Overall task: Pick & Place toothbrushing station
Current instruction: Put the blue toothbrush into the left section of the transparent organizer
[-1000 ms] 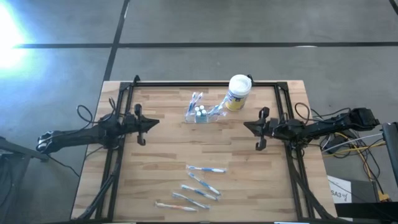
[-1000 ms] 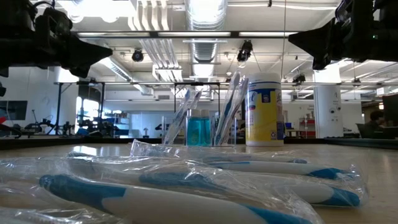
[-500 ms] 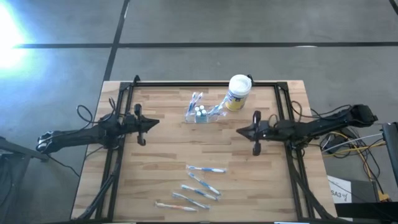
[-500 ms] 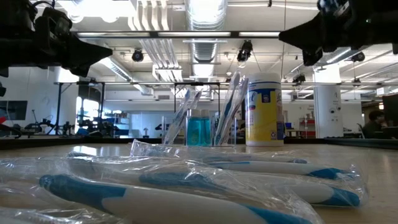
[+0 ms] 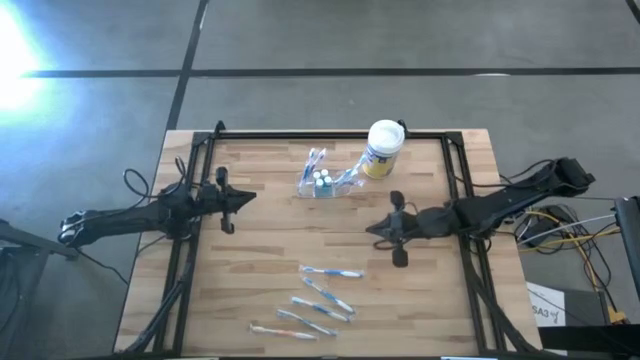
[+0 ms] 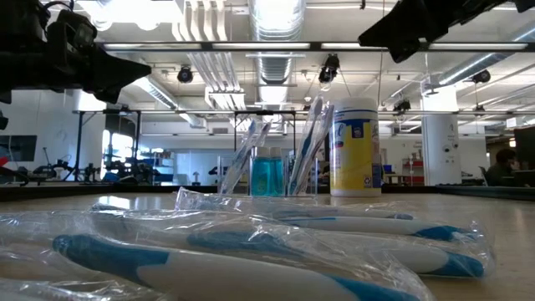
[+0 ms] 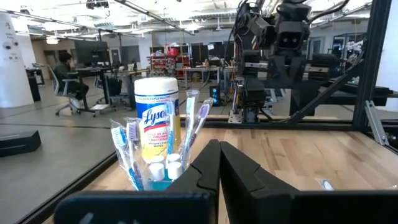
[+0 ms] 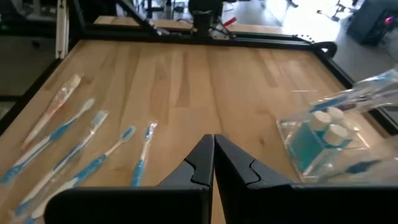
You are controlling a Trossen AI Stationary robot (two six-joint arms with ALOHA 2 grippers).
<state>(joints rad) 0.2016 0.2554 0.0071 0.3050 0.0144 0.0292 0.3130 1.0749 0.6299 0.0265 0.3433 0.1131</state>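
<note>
While shut, right pincer [image 5: 372,229] above table [image 5: 270,250].

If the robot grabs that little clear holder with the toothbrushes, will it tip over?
Quite possibly. The clear holder is small and low, while its toothbrushes lean out well above it, so it looks top-heavy. Its smooth plastic walls may also slip between the fingers, and it is probably light.

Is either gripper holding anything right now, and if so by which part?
Nothing is held. The left gripper and right gripper are both shut on nothing, above the table.
</note>
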